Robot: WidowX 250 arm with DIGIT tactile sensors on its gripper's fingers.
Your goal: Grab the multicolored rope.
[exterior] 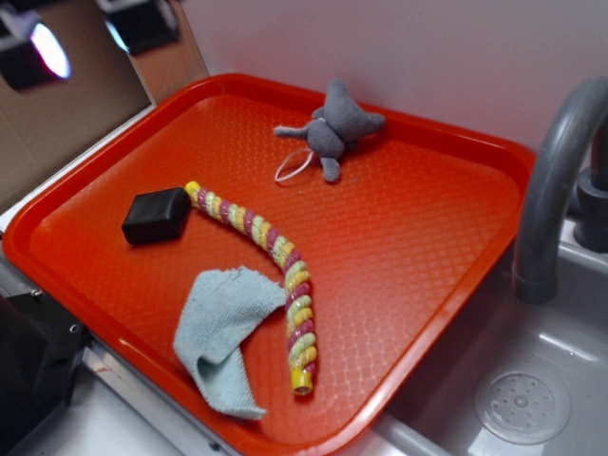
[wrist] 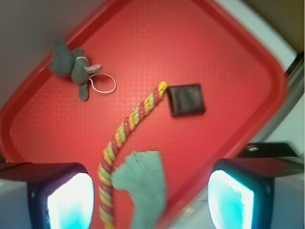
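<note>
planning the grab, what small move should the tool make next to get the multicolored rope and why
Probably descend toward the bare middle of the multicolored rope. The tool looks open and sits high above the tray, touching nothing. The rope's middle lies clear of the black block at its far end and the light blue cloth beside its near end.

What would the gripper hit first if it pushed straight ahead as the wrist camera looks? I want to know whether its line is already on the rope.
Probably the multicolored rope or the blue cloth beside it; both lie between the fingers, though depth is unclear.
</note>
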